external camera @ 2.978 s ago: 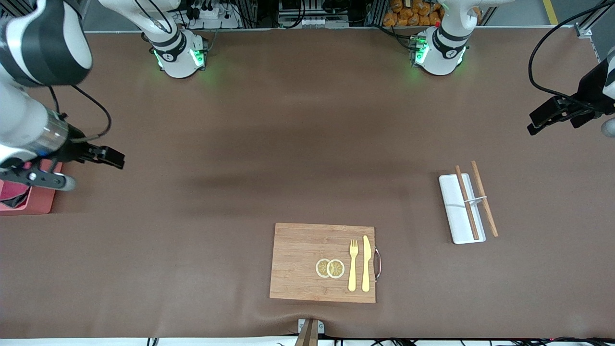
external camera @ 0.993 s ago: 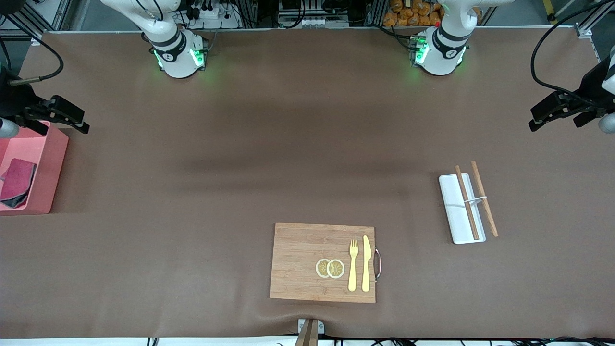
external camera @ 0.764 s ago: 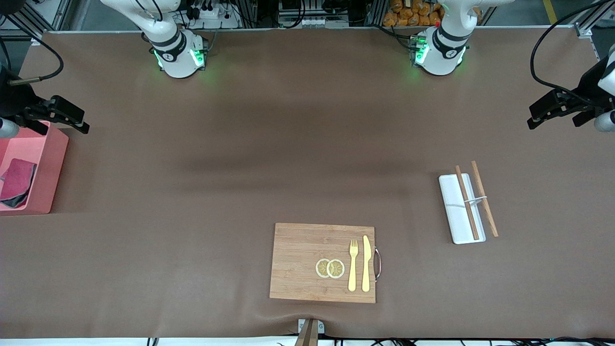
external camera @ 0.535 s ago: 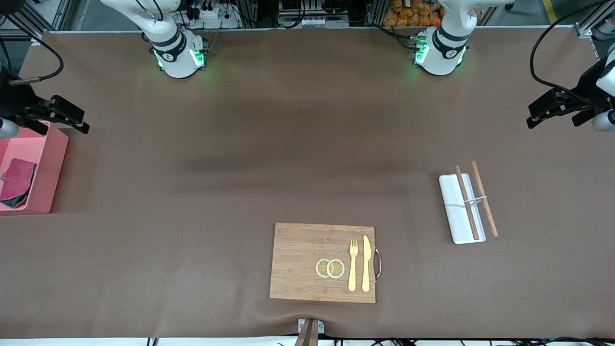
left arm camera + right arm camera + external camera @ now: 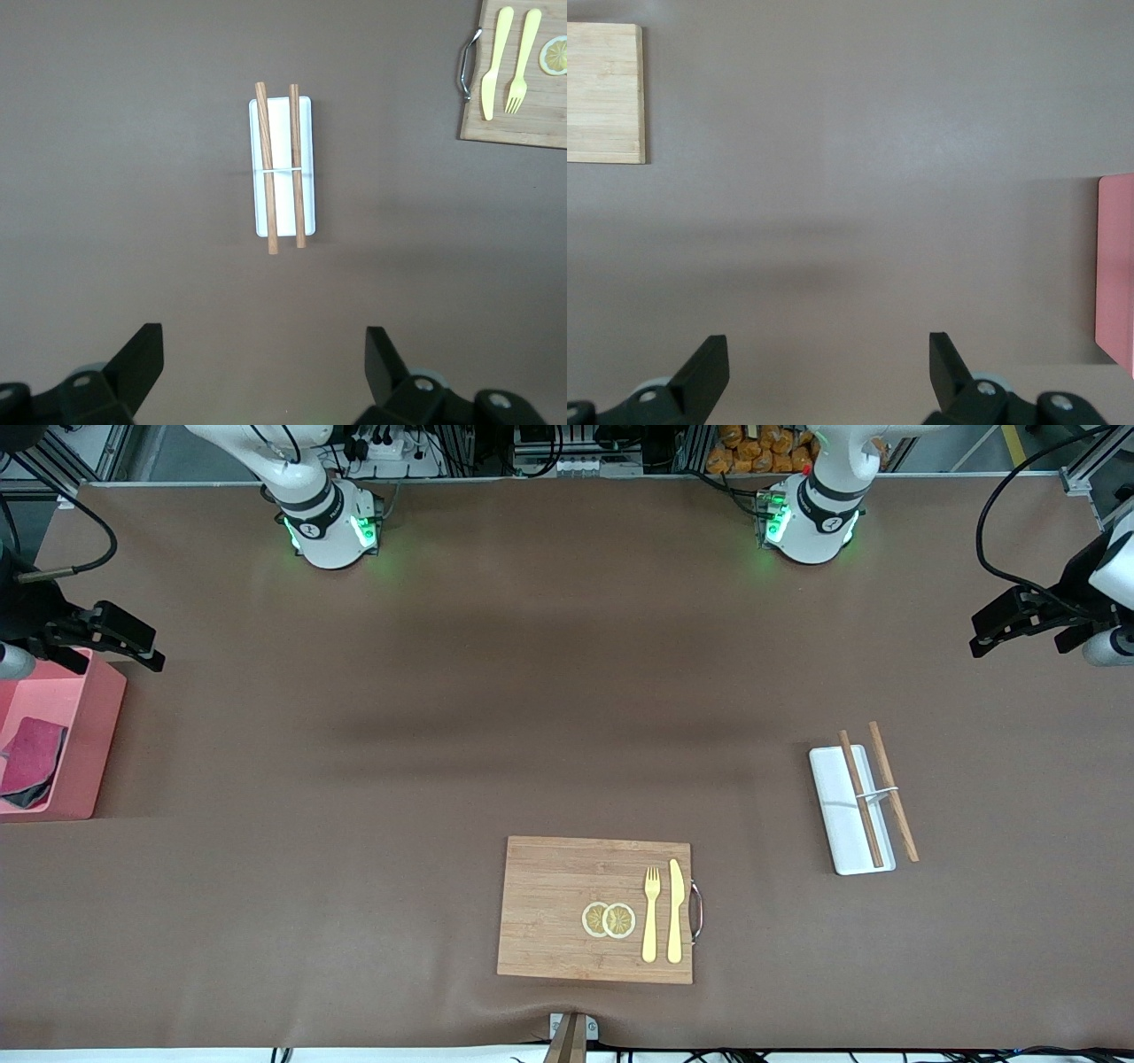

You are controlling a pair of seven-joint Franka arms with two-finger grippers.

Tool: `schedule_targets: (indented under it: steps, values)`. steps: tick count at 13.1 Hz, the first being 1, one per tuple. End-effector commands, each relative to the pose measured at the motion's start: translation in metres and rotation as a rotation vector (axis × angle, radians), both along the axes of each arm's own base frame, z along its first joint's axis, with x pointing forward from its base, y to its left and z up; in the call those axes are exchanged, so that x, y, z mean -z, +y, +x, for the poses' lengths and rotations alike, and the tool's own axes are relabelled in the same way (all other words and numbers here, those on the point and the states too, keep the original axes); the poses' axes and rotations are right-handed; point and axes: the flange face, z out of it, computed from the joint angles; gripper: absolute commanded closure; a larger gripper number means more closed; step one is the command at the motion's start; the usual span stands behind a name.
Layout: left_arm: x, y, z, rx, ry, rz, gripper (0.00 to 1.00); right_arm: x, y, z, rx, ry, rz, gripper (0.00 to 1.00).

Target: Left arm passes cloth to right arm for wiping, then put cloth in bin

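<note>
The crimson and dark grey cloth (image 5: 32, 762) lies inside the salmon-pink bin (image 5: 89, 744) at the right arm's end of the table. An edge of the bin shows in the right wrist view (image 5: 1116, 266). My right gripper (image 5: 120, 638) is open and empty, up in the air over the table beside the bin's corner; its own view shows it (image 5: 828, 367) with wide-apart fingers over bare table. My left gripper (image 5: 1010, 622) is open and empty, raised over the left arm's end of the table; its own view shows the white tray with the chopsticks and part of the cutting board.
A white tray (image 5: 842, 819) with two brown chopsticks (image 5: 873, 793) lies toward the left arm's end, also in the left wrist view (image 5: 283, 168). A bamboo cutting board (image 5: 549, 908) with lemon slices (image 5: 609, 919), a yellow fork (image 5: 651, 914) and knife (image 5: 675, 911) sits near the front camera.
Three seconds ago my right arm hung low over the bin; it has risen and pulled back, leaving the cloth in the bin. My left gripper has drifted slightly at the same height.
</note>
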Motion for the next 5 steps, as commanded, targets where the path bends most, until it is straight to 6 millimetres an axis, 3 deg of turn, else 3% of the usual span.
schedule_targets:
  steps: [1, 5]
  values:
    - [-0.0055, 0.0022, -0.0032, 0.003, -0.002, 0.027, 0.0, -0.0017, -0.0002, -0.0031, -0.009, -0.004, -0.016, 0.0]
    - [-0.0045, 0.0042, -0.0021, -0.005, 0.001, 0.014, 0.0, -0.0017, -0.0002, -0.0031, -0.009, -0.004, -0.016, 0.0]
